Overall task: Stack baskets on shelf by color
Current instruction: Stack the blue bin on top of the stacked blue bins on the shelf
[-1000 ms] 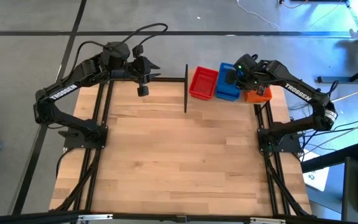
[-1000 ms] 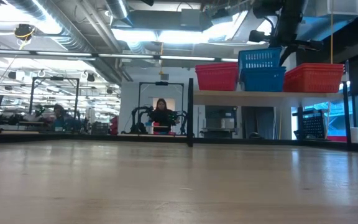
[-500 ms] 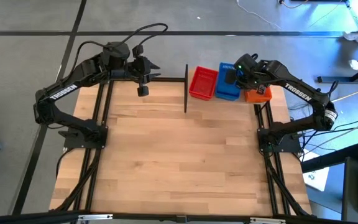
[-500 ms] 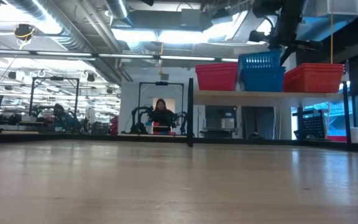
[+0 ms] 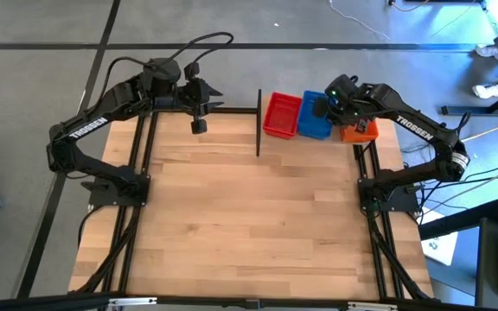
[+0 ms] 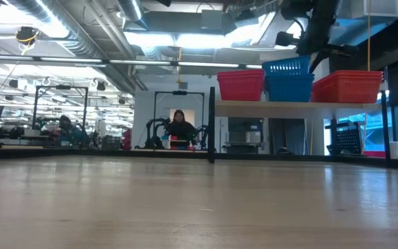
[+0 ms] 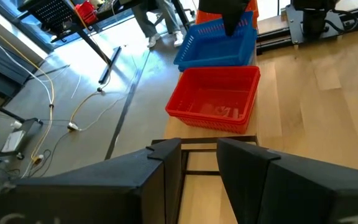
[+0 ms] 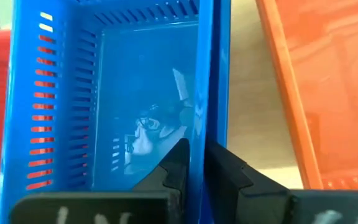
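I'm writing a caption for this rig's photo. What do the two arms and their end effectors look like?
Both arms are black and jointed, with white "TROSSEN" lettering along the forearm of the left arm and the right arm. Black cables loop from the left arm's wrist; a small green light glows near the right wrist. The left end effector and the right end effector each have two dark, blocky fingers.

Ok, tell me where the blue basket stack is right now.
In the high view the blue basket stack sits mid-shelf, between the red baskets and the orange baskets, with the right gripper at its wall.
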Controlling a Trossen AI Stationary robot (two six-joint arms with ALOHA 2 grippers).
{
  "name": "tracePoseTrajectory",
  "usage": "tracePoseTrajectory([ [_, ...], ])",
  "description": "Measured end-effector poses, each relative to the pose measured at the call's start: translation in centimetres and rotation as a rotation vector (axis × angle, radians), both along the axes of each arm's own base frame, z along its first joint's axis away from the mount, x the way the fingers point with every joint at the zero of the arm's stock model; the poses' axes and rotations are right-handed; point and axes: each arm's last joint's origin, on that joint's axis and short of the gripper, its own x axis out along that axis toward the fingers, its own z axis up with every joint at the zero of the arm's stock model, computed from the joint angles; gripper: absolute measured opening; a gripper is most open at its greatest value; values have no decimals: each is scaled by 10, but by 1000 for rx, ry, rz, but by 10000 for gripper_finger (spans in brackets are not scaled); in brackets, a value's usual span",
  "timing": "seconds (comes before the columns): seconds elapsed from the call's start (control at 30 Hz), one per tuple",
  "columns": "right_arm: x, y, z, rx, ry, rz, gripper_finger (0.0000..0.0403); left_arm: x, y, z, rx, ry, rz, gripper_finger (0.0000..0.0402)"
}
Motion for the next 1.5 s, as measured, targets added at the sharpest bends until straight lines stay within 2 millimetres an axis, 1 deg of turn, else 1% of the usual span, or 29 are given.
tracePoseTrajectory([
  [0.23,-1,1,0,16,2,13,43,0,0,0,0,0,0,96],
  [0.33,-1,1,0,0,24,75,43,0,0,0,0,0,0,96],
  [0.57,-1,1,0,-2,27,82,42,0,0,0,0,0,0,96],
  [0.8,-1,0,0,-35,57,97,9,0,0,0,-1,0,0,96],
  [0.9,-1,0,0,-38,55,100,4,0,0,0,-1,0,0,96],
  [1.1,0,-1,1,-46,34,84,27,0,0,0,-1,0,0,96],
  [1.3,1,-1,1,-29,12,51,28,0,0,0,-1,0,0,96],
  [1.5,0,1,13,-13,-27,64,29,0,0,0,-1,0,0,96],
])
